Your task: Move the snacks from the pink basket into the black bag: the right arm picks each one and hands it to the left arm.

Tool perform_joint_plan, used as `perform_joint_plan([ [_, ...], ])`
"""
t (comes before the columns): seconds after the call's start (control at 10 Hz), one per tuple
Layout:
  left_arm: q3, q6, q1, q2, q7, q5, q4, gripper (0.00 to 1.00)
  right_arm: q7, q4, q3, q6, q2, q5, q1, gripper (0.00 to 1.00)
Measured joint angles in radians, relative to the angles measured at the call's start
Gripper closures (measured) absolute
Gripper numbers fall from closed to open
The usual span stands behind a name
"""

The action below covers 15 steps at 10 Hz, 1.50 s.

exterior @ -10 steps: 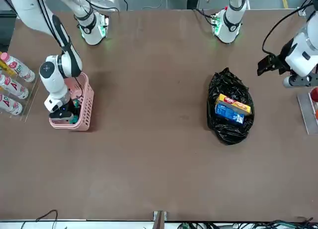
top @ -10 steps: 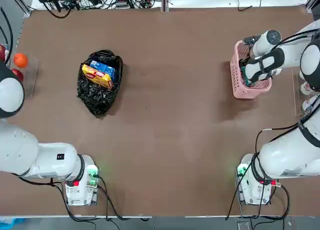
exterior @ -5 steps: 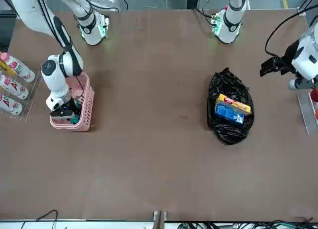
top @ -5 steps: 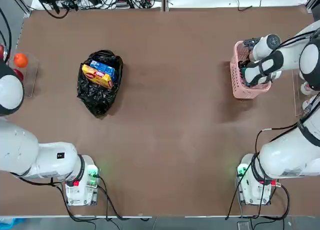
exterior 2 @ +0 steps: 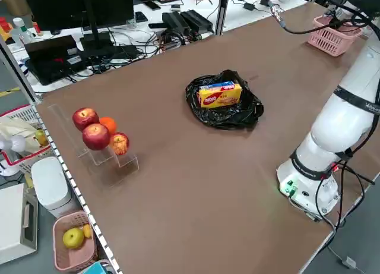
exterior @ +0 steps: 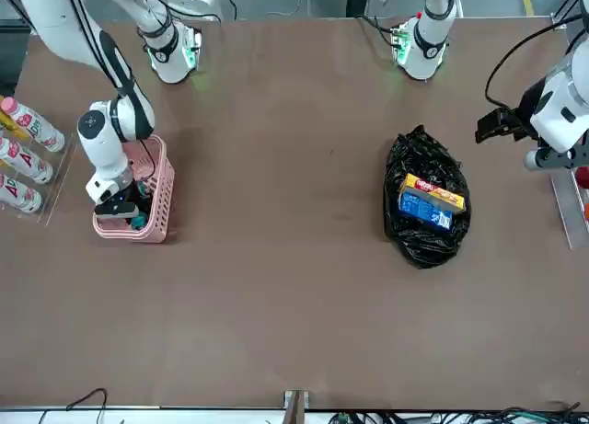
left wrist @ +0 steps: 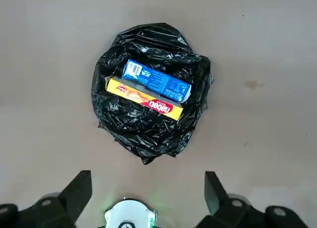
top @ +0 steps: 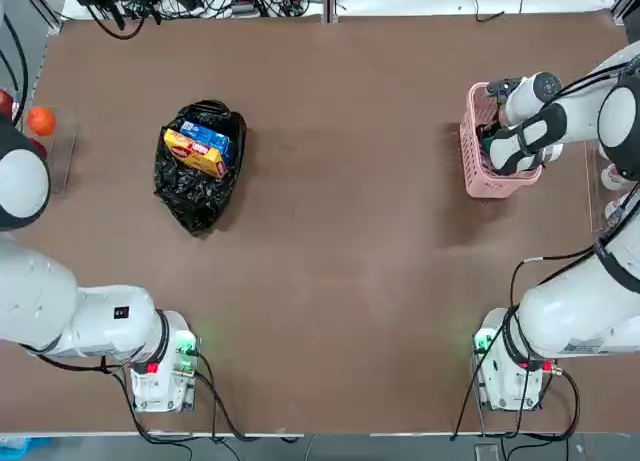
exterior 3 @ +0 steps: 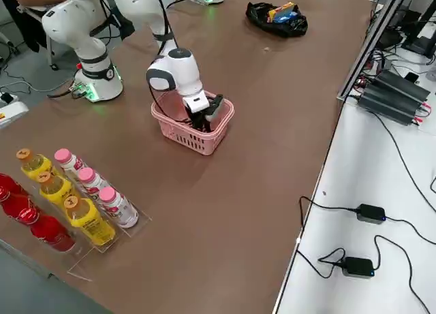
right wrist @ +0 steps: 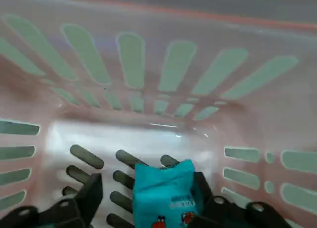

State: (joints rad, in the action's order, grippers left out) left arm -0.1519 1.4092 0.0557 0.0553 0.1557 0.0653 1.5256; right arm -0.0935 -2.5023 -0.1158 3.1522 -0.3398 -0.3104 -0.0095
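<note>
Overhead, I see the pink basket (top: 487, 151) at the right edge of the brown counter (top: 340, 231), with the right claw (top: 494, 149) dipped into it, and the black bag (top: 197, 167) at left of centre holding a blue pack (top: 206, 136) and a yellow-orange pack (top: 194, 153) side by side. From the front, my right arm (exterior: 118, 130) bends down over the basket at the left of the frame, a bit of the teal packet (exterior: 136, 222) showing at the basket's near end beside the dark fingers; the left claw (exterior: 497, 125) hangs above the counter at the far right, well apart from the bag. Left side view: the bag sits mid-frame with both packs on top, the basket far off at the upper right. Right side view: the claw reaches inside the basket at centre left. On the left wrist camera, the left claw's fingers (left wrist: 74, 193) stand wide apart with nothing between them, the bag beyond. On the right wrist camera, the right claw's fingers straddle the teal packet on the basket floor, set apart to either side of it; whether they touch it I cannot tell.
</note>
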Motion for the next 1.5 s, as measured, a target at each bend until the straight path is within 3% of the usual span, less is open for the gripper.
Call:
perform_joint_plan([
  [0.7, 0.001, 0.0, 0.006, 0.0, 0.0, 0.0, -0.001, 0.0, 0.0, -0.001, -0.003, 0.0, 0.0, -0.004, 0.0, 0.39],
  [1.2, 0.001, 0.0, 0.007, 0.0, 0.0, 0.0, -0.001, 0.0, 0.001, -0.006, -0.003, 0.001, 0.0, -0.007, 0.0, 0.67],
  [1.5, 0.001, 0.0, 0.007, 0.0, 0.0, 0.0, -0.001, 0.0, 0.002, -0.007, -0.003, 0.003, 0.002, -0.009, 0.0, 0.78],
])
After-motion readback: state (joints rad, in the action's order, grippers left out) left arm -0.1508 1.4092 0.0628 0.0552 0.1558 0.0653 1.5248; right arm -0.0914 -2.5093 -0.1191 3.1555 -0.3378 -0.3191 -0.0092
